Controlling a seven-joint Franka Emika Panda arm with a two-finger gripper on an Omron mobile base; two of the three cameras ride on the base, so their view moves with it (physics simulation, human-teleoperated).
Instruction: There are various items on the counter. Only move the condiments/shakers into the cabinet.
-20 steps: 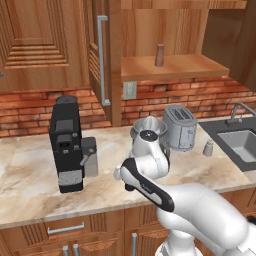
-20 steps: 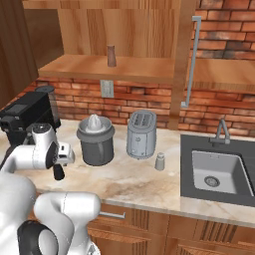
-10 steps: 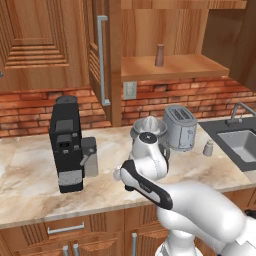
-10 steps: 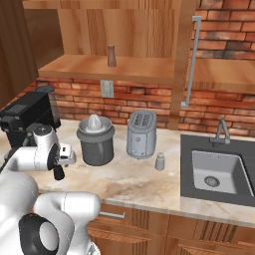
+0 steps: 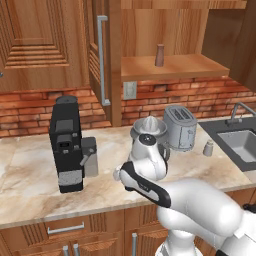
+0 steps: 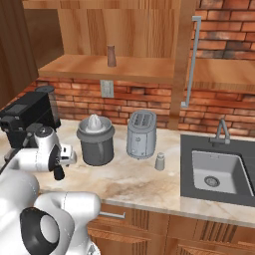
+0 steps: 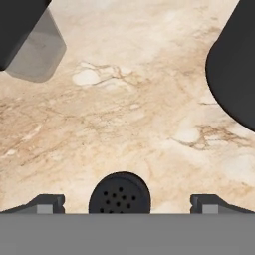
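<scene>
The black shaker stands on the beige marble counter, its round perforated top seen from straight above, midway between the two dark fingertips of the gripper — the tips sit well apart on either side of it, touching nothing, so the pincer is released around the shaker rather than clenched on it. In the hand view the base of the coffee machine fills the upper left corner and the dark round body of the juicer the right edge. From the right base view the gripper points down at the counter between the black coffee machine and the grey citrus juicer. The silver toaster stands just beside the juicer, and the pale grey shaker stands near the toaster's front, toward the sink. The brown wood shaker stands upright on the cabinet shelf above — a long silver bar handle hangs to its right.
</scene>
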